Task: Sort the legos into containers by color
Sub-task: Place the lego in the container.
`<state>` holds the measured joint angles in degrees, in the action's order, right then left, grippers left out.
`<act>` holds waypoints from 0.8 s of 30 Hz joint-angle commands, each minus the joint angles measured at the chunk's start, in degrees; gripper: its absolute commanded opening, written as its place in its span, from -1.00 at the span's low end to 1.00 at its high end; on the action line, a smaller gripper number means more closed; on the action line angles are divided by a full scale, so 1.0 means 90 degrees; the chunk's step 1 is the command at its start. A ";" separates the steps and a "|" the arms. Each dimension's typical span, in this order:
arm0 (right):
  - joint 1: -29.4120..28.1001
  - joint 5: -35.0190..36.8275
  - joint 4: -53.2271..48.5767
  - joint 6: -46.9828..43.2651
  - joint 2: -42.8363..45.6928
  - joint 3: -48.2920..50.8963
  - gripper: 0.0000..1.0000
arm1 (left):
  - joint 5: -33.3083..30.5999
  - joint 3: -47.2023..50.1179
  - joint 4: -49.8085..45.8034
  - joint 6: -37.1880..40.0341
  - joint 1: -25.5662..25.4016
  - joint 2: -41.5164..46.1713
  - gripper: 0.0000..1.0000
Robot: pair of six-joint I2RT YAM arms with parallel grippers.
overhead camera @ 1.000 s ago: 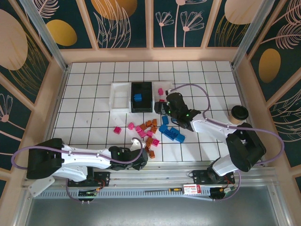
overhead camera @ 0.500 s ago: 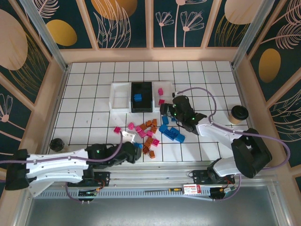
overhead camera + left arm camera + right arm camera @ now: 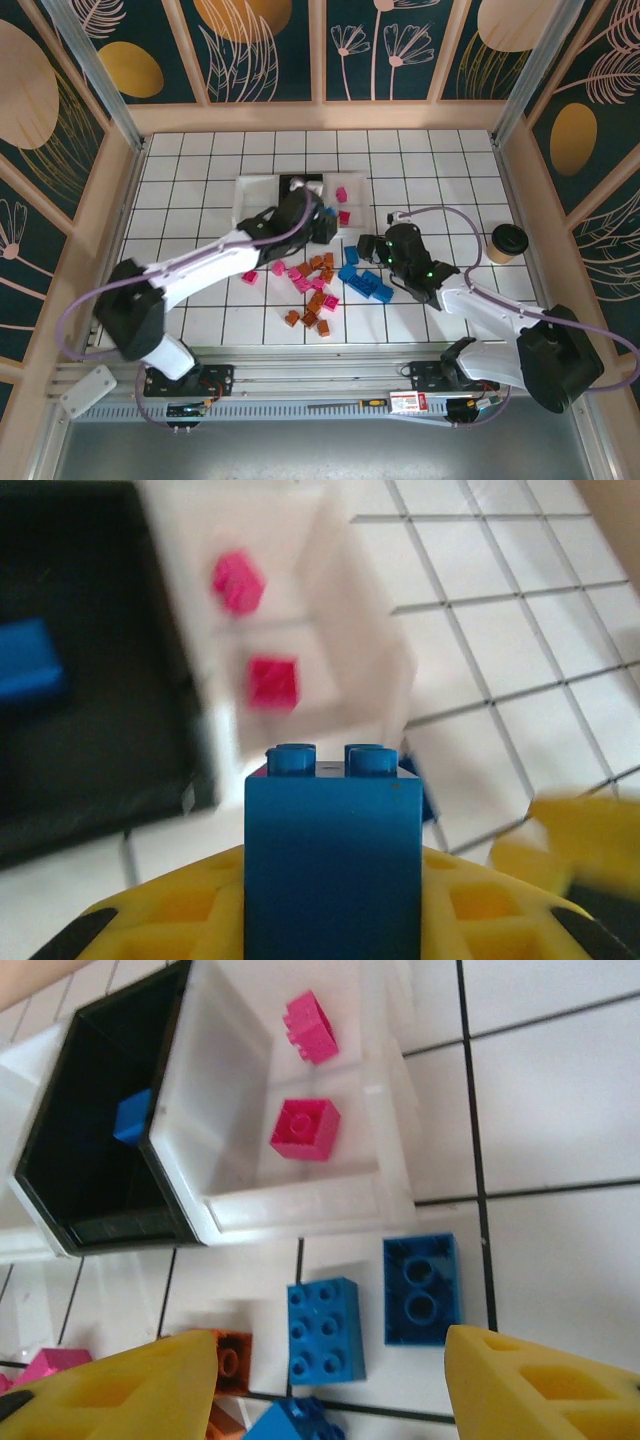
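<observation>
Swinging in from near side: left gripper [image 3: 318, 224], now over right rim of black tray [image 3: 70, 1150]; jaws pinched on blue brick [image 3: 333, 850], studs up. Drop into black tray likely next; one blue lego [image 3: 132, 1118] already inside.
Right gripper [image 3: 372, 250]: pulled back, right of black tray; half-spread, empty.
White tray [image 3: 300, 1215], touching black tray's right wall: two pink bricks [image 3: 305, 1128].
Loose legos [image 3: 318, 285], nearer than black tray: unsorted.

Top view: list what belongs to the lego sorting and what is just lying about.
Job: loose legos, gripped blue brick, black tray, white tray with pink bricks, other white tray.
Lying about: paper cup.
</observation>
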<state>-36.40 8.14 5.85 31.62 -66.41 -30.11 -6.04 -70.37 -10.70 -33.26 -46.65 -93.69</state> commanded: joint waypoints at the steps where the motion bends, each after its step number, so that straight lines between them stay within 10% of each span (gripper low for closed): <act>1: 0.0040 0.0210 -0.0243 0.0188 0.0271 0.0245 0.25 | 0.0370 -0.0973 0.0004 0.0361 0.0208 -0.0845 -0.55; 16: 0.0053 0.0163 -0.0586 0.0139 0.0747 0.0490 0.25 | -0.0161 -0.1069 0.0007 -0.0502 0.1354 -0.1729 -0.57; 24: 0.0036 -0.0275 -0.0616 0.0047 0.0832 0.0572 0.32 | 0.0144 -0.1126 0.0202 -0.0543 0.1437 -0.1653 0.37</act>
<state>-36.36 7.46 1.32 32.10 -59.92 -25.85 -6.20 -79.92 -10.22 -37.87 -34.02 -110.19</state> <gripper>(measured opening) 0.659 0.668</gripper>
